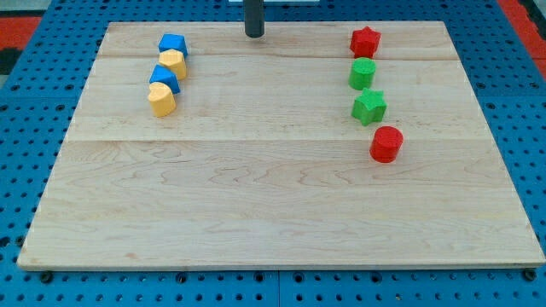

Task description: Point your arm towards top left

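My tip (254,34) rests near the top edge of the wooden board (273,196), a little left of centre. To its left stands a tight column of blocks: a blue block (172,44), a yellow block (173,63), a second blue block (164,79) and a second yellow block (161,100). The nearest, the upper blue block, is well apart from the tip. At the view's right a second column holds a red star (365,40), a green block (363,73), a green star (369,107) and a red cylinder (386,143).
The board lies on a blue perforated surface (26,102). A red patch (529,13) shows at the view's top right corner.
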### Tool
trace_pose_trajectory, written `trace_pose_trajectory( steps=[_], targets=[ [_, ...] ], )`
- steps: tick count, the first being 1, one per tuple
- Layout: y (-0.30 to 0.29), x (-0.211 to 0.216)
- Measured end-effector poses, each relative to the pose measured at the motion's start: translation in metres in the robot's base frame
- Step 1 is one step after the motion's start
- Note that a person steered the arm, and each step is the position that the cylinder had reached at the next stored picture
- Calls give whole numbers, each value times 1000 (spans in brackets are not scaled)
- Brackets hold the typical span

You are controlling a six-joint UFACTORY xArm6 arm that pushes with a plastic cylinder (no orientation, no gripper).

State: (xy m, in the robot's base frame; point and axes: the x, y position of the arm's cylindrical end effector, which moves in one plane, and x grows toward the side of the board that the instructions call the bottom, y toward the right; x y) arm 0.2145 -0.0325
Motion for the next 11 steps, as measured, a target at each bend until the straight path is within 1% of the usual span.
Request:
trace_pose_trajectory(
  steps=[1, 2, 3, 4, 5, 6, 7, 8, 9, 10, 11],
  targets=[
    [1, 0],
    [16, 9],
    [65, 63],
    [83, 89],
    [94, 128],
    [64, 129],
    [39, 51],
    [-30, 13],
    [-120, -14],
    [-170, -6],
    [-144, 52]
  ],
)
